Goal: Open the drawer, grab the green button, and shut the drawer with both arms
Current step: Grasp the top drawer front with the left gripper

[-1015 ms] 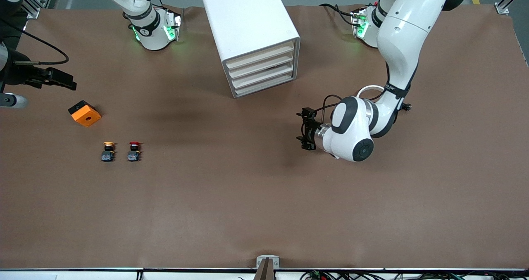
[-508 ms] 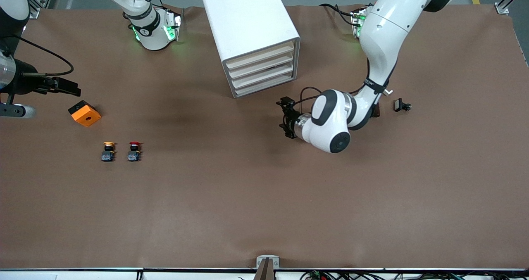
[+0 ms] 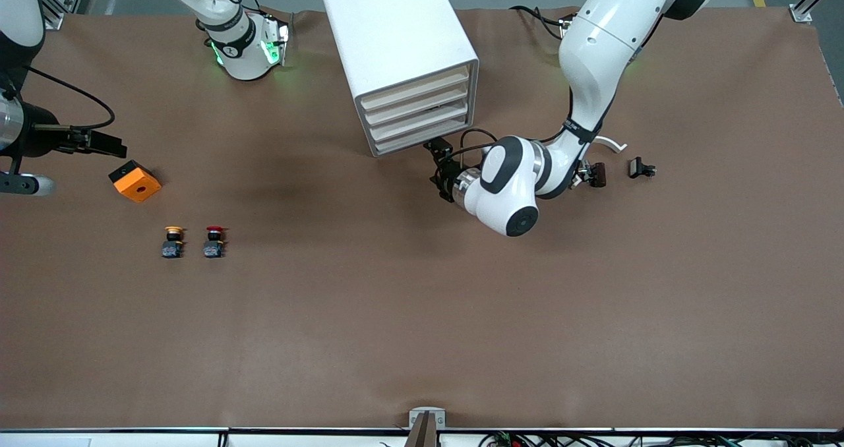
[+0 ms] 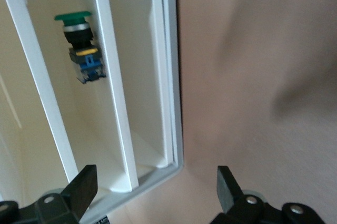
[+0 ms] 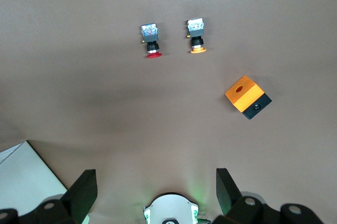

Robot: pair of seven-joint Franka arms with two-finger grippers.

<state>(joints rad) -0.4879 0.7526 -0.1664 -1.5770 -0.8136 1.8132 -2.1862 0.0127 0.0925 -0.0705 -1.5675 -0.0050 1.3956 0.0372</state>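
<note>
On the brown matte bench (image 3: 422,315) stands a big white boxy cabinet (image 3: 395,45) with smooth walls and rounded corners, near the arms' bases. Its front is open, with cream-coloured compartments, one above another. The left gripper (image 3: 440,168) is low, just in front of these compartments at the corner toward the left arm's end, and its black fingers (image 4: 81,184) stand wide apart with nothing between them. In the left wrist view the button (image 4: 80,45) shows inside the cabinet, in a white compartment between thin white walls: a green mushroom cap, a black neck and a blocky base with yellow and blue parts. I cannot tell from this view which compartment holds it.

The right gripper (image 3: 99,142) waits above the bench at the right arm's end, its fingers also wide and empty, over a place just beside an orange cube (image 3: 134,180) with a round hole on top. Nearer to the front camera lie a yellow-capped button (image 3: 173,242) and a red-capped button (image 3: 213,241), side by side but apart.
</note>
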